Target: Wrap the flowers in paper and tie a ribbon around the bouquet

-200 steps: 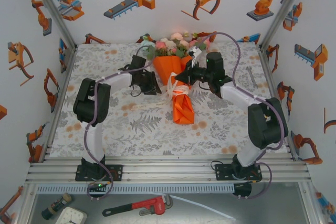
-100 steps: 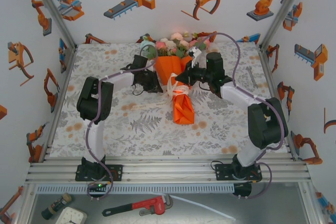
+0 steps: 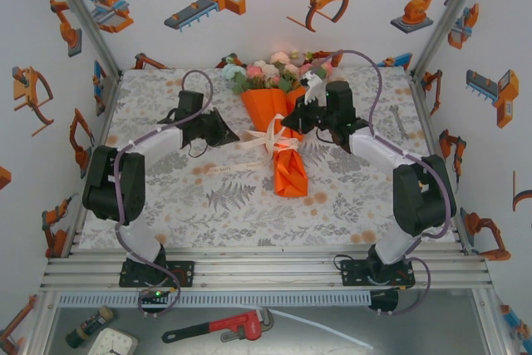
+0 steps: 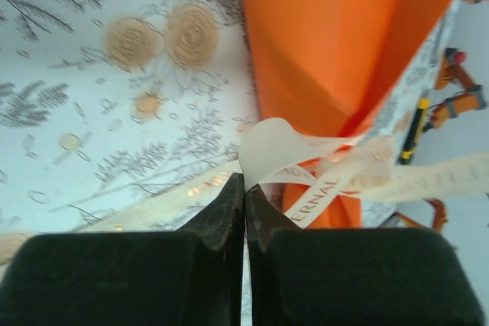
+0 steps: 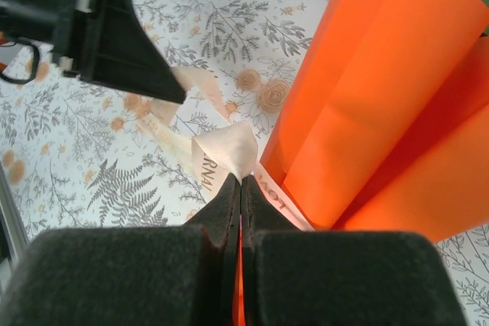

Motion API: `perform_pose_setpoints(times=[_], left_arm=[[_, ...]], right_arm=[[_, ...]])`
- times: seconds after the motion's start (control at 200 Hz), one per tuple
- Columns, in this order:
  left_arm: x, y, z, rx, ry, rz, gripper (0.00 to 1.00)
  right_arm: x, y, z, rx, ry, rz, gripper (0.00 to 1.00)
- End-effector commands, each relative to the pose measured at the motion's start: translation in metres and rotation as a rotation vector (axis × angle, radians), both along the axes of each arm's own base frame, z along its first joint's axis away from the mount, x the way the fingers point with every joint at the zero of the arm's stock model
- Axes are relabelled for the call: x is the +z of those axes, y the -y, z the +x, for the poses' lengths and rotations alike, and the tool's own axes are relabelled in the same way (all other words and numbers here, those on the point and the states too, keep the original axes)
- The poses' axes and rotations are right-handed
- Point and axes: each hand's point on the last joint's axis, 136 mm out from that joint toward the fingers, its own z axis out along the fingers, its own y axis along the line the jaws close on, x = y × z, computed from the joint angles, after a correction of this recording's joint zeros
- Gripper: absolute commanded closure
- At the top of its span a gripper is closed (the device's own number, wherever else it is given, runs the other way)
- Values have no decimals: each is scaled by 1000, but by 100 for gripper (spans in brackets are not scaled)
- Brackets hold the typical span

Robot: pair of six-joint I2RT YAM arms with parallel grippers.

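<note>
Left wrist: left hand point(image 4: 244, 185) pinches the ribbon point(image 4: 269, 149) by the paper point(image 4: 328, 43); right hand point(image 5: 240, 182) pinches it too

Both arms forward, jaws pinched together.

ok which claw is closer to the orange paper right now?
Right. The right claw pinches the ribbon right at the paper's edge. The left claw holds the ribbon farther out on the paper's left, with tablecloth showing between.
</note>
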Motion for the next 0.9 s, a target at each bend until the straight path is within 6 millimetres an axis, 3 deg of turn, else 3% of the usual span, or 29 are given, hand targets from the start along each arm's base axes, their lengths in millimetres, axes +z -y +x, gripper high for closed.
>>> perform_pose_setpoints(times=[0.0, 0.16, 0.27, 0.436, 0.591, 0.726, 0.896], left_arm=[[-1, 13, -21, 62, -96, -99, 90], [9, 38, -47, 121, -160, -177, 90], [23, 48, -54, 160, -147, -231, 88], [66, 86, -61, 114, -80, -346, 80], [106, 140, -63, -50, 9, -429, 68], [108, 182, -74, -244, 115, -368, 62], [99, 199, -97, -453, 286, -156, 47]], right_arm=[[20, -2, 10, -31, 18, 25, 100], [14, 8, 23, -144, -26, 13, 100], [9, 12, 29, -185, -49, -3, 100], [6, 9, 28, -178, -66, 2, 100], [4, 9, 28, -185, -72, 0, 100], [5, 8, 27, -184, -76, 5, 100], [6, 9, 26, -184, -77, 1, 100]])
